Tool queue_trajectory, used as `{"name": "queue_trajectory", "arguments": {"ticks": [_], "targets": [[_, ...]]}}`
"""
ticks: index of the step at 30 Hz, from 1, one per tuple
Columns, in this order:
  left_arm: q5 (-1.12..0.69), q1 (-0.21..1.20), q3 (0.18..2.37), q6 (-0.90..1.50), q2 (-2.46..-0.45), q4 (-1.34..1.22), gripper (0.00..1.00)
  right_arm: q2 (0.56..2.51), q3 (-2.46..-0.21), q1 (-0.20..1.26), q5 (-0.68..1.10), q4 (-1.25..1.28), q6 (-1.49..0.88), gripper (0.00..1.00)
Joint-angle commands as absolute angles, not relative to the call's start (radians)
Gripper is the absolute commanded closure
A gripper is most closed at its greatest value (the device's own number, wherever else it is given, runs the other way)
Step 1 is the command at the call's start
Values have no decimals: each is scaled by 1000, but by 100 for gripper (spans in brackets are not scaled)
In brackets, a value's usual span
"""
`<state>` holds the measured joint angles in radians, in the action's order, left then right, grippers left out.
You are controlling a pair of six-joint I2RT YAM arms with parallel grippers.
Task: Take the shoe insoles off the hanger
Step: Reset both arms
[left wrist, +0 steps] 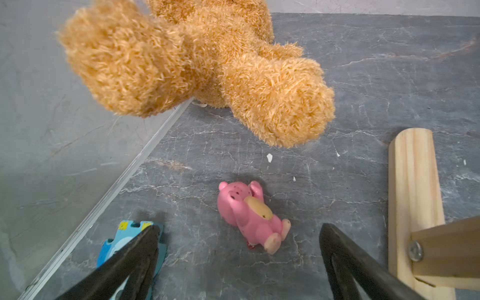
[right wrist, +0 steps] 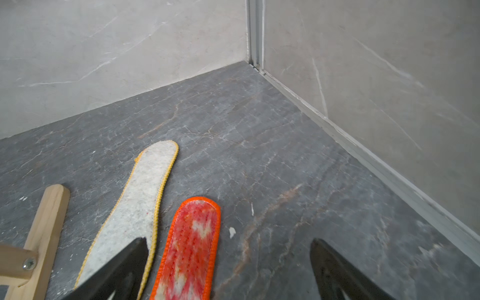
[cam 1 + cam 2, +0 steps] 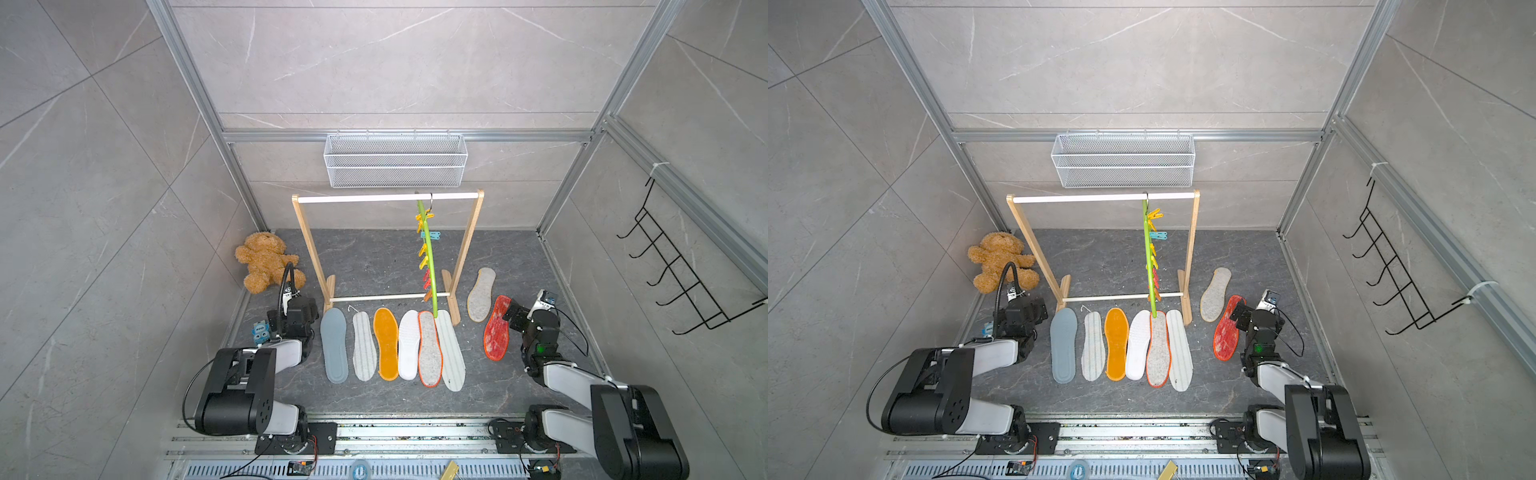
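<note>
The left arm is folded low, its elbow up near the front and its forearm reaching toward the teddy bear (image 3: 266, 262). The left gripper (image 1: 239, 230) is spread wide and holds nothing. In the left wrist view, a small pink toy animal (image 1: 249, 215) lies on the dark surface (image 1: 363, 78) by the gap, and a blue toy (image 1: 130, 241) peeks out behind one finger. The right arm is bent too, and its wrist hangs over the red mesh insole (image 3: 496, 328). The right gripper (image 2: 228, 241) is also spread wide with nothing in it, and it points at the back corner. The beige-grey felt insole (image 3: 481, 294) lies just beside the red one. Six more lie in a row in front of the wooden rack (image 3: 309, 249): the blue-grey insole (image 3: 334, 345), a striped insole (image 3: 364, 347), the orange-yellow insole (image 3: 385, 343), the white insole (image 3: 409, 344), the grey insole with an orange rim (image 3: 429, 349) and a second striped insole (image 3: 452, 353). The lime-green hanger (image 3: 429, 257) hangs by its hook from the rack's white rail (image 3: 374, 198), with colored clips (image 3: 424, 249) down one side.
</note>
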<state>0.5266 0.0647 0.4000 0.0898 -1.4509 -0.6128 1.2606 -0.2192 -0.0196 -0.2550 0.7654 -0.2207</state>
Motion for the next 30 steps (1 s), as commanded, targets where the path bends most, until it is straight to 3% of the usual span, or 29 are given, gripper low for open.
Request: {"name": "queue_trajectory", "arguments": {"ticks": [1,4,7,14,15,30], "targets": [[479,59,411,33,-1467,-752,1,1386,-197,8,-218,1054,-140,0],[426,58,387,21,-1460,-789,1,1527,-198,30,-193,1213,-102,0],[391,58,352,11,-1454,-841,1,1483,-266,39,-210,1005,-103,0],[259,34,308,-22,-1539,-1021,1,1507,-328,67,-241,927,-83,0],[244,28,323,-4,-1504,-910,1,1507,-328,66,-242,929,-83,0],[261,-11,341,40,-1511,-895,0,1503,-313,67,-236,953,-81,0]]}}
